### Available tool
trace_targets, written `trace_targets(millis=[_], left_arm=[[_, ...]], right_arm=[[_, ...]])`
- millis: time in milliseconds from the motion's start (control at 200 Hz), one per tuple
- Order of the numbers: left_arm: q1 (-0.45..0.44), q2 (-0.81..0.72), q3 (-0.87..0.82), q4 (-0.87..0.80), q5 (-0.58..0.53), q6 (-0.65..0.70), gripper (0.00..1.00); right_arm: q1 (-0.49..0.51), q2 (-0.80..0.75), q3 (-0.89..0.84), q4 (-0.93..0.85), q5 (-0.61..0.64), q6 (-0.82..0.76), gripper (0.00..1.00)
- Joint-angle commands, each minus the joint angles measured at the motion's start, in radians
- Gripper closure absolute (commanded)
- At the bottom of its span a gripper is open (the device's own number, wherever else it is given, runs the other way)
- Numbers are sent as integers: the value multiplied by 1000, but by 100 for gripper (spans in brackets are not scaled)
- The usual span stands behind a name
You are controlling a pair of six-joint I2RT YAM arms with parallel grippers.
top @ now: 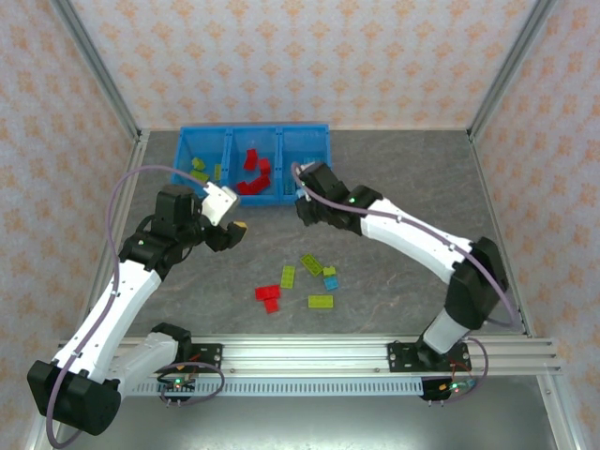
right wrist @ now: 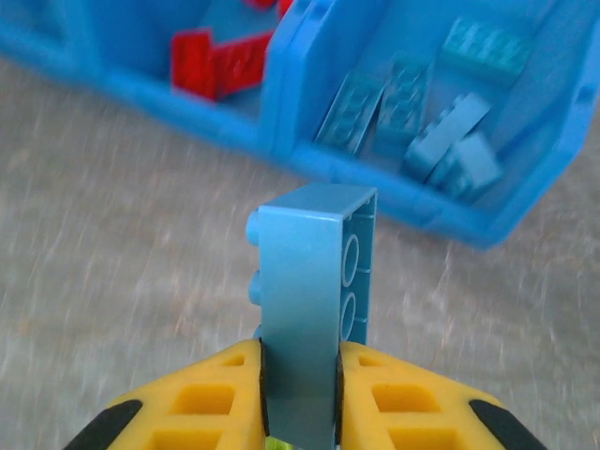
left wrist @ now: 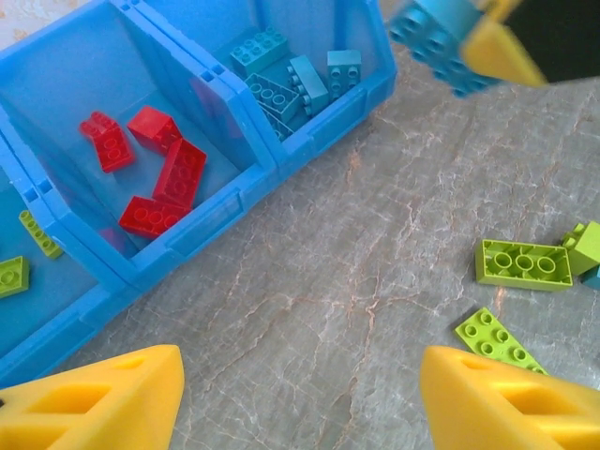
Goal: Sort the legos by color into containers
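My right gripper (right wrist: 300, 398) is shut on a light blue brick (right wrist: 309, 281) held upright, just short of the blue bin tray (top: 184, 150). The tray's right compartment (right wrist: 525, 202) holds several light blue bricks (right wrist: 412, 112). Its middle compartment holds red bricks (left wrist: 155, 169) and its left one lime green bricks (left wrist: 17, 267). My left gripper (left wrist: 300, 403) hangs open over bare table near the tray's front, nothing between its yellow fingers (left wrist: 103, 398). The held brick (left wrist: 441, 37) also appears at the top of the left wrist view.
Loose bricks lie mid-table: green ones (top: 311, 264), (top: 288, 276), (top: 321, 301), a light blue one (top: 330, 278) and red ones (top: 268, 296). Metal frame posts and patterned walls enclose the grey table (top: 403, 187).
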Motion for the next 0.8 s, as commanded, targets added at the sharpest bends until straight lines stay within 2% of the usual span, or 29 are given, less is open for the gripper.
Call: trace_targets(millis=[0,110,210,370,480,596,671,796], left_arm=[[-3,4,-2,63,17,-79,32],[-4,28,17,54,11,-155,23],[-4,29,23,57,-18,-250,21],[-5,21,-2,75,-71,-452,17],[-10,53,2,45,-72,-540,18],[-40,83,30,-14,-114,-631,28],[-90,111,53,-65,-156,-695,33],[-240,171,78,-131,-258,-767,40]], right_arm=[[-68,154,135,96,48,58,78],[-114,349,355,26,60,60,78],[-146,465,489,-19,71,75,76],[-168,545,617,-75,66,76,55],[-168,519,628,-74,42,64,49],[-169,454,629,-93,24,64,51],[-168,379,605,-106,17,72,51],[-170,212,506,-118,20,90,49]])
